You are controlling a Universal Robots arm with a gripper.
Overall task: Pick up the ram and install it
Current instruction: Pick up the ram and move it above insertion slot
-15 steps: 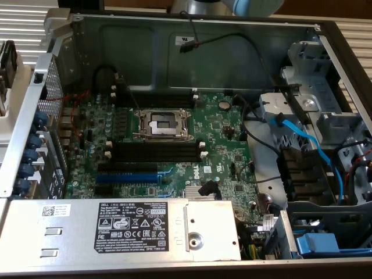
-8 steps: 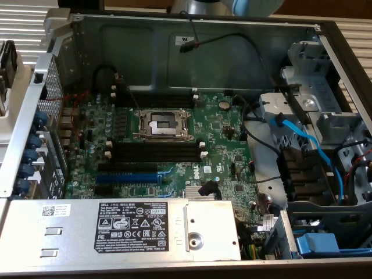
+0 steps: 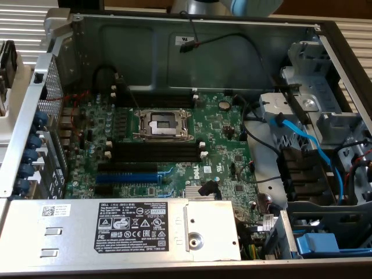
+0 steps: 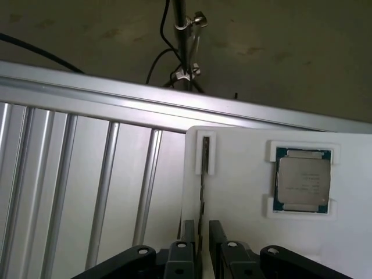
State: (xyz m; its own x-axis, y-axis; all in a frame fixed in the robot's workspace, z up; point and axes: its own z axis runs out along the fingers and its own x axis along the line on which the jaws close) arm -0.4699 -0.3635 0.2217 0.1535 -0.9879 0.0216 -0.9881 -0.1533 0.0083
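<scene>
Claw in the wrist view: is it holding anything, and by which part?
Nothing is held. The open claw straddles the ram, standing on edge in a white holder, not closed on it.

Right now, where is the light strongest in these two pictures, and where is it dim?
Exterior view: the power supply cover catches the most light, the motherboard is evenly lit, the case's back wall is dimmer. Wrist view: the white tray is bright, a glare streak runs along the aluminium rail, the floor is dim.
</scene>
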